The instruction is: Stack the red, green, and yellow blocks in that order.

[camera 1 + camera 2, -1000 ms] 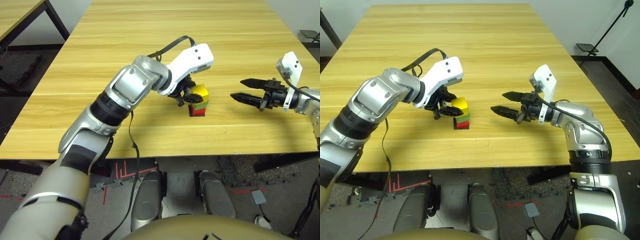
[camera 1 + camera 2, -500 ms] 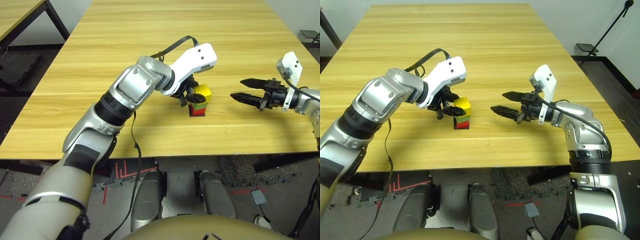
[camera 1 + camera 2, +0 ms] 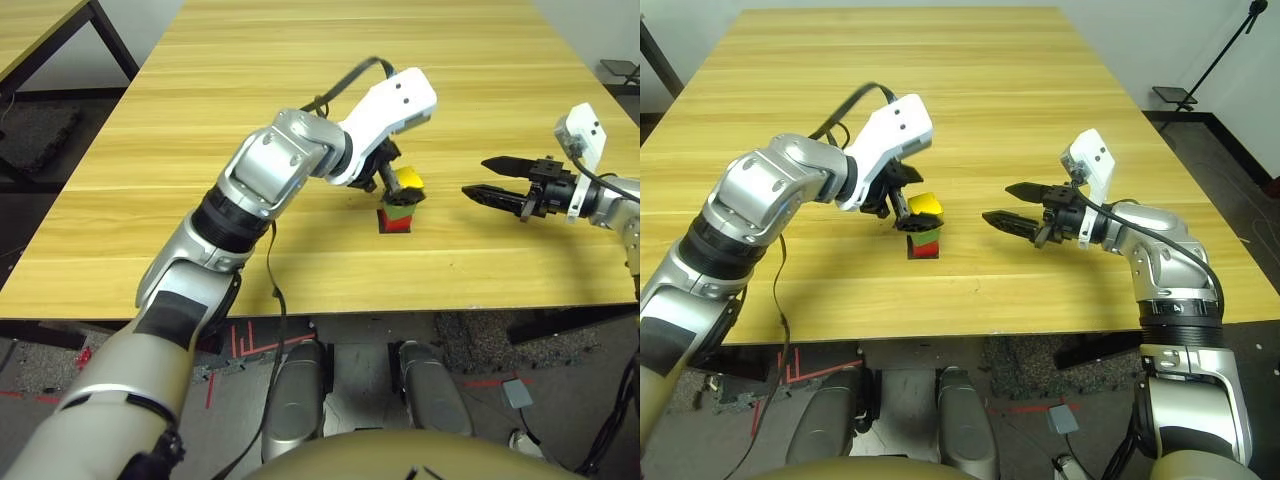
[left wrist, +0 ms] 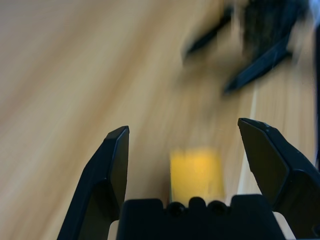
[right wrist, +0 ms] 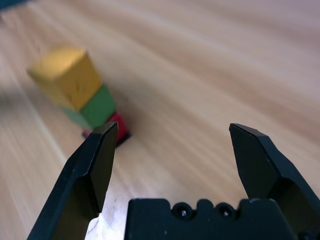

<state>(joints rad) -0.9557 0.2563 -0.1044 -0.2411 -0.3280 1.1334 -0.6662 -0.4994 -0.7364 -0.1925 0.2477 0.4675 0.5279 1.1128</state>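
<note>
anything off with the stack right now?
The yellow block sits askew on the green block: twisted out of line and overhanging one side, as the right wrist view shows. Green over the red block looks roughly square. The left pincer is open beside the yellow block; the right pincer is open, well clear.

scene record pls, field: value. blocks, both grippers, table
stack: red block at the bottom, green block on it, yellow block on top, turned askew on the green one
stack base: sits on a flat black square patch
left gripper: jaws open, right beside the yellow block, not gripping it
right gripper: jaws open, holding nothing, apart from the stack on the robot's right, pointing at it
table: light wood
</note>
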